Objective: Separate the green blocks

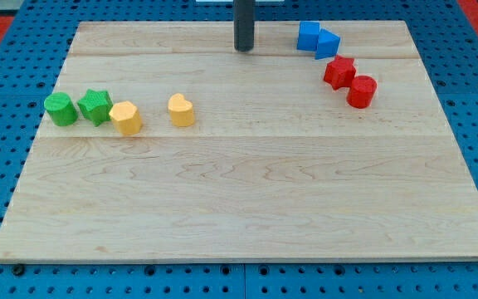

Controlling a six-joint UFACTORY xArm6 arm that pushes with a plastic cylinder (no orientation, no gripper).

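Observation:
A green cylinder [60, 109] and a green star [95, 106] sit side by side, touching, at the view's left of the wooden board [247, 208]. A yellow hexagon [126, 117] touches the star's right side. My tip [244, 48] stands near the view's top centre, far from the green blocks, up and to their right.
A yellow block [181, 110] lies right of the hexagon. At the view's top right are a blue cube [309, 36] and a blue triangle [328, 43], with a red star [338, 72] and a red cylinder [361, 90] below them. Blue pegboard surrounds the board.

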